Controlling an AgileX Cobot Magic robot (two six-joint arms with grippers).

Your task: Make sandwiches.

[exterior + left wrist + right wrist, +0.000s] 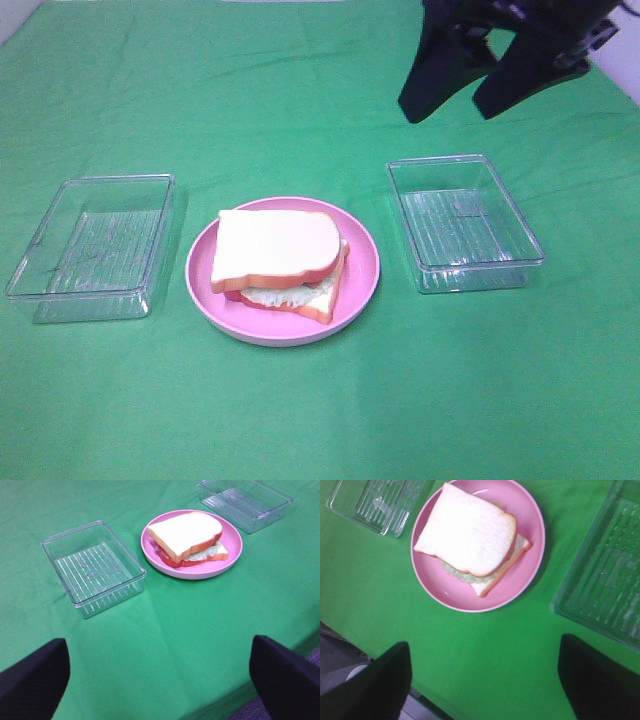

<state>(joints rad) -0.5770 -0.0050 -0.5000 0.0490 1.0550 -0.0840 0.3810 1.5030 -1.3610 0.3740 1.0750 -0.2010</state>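
One stacked sandwich (278, 260) lies on the pink round plate (363, 270) in the middle of the green table. Its white top bread slice with orange-brown crust sits askew over a red layer, pale green lettuce and a bottom slice. It also shows in the left wrist view (187, 538) and in the right wrist view (470, 537). My right gripper (458, 92) is open and empty, raised above the table's far right, behind the right tray. My left gripper (160, 680) is open and empty near the table's front edge; it is out of the exterior view.
An empty clear plastic tray (95, 245) stands left of the plate and another empty tray (462, 222) stands right of it. Both trays show in the wrist views: the left one (92, 567) and the right one (605, 580). The table's edge (380, 645) lies close by.
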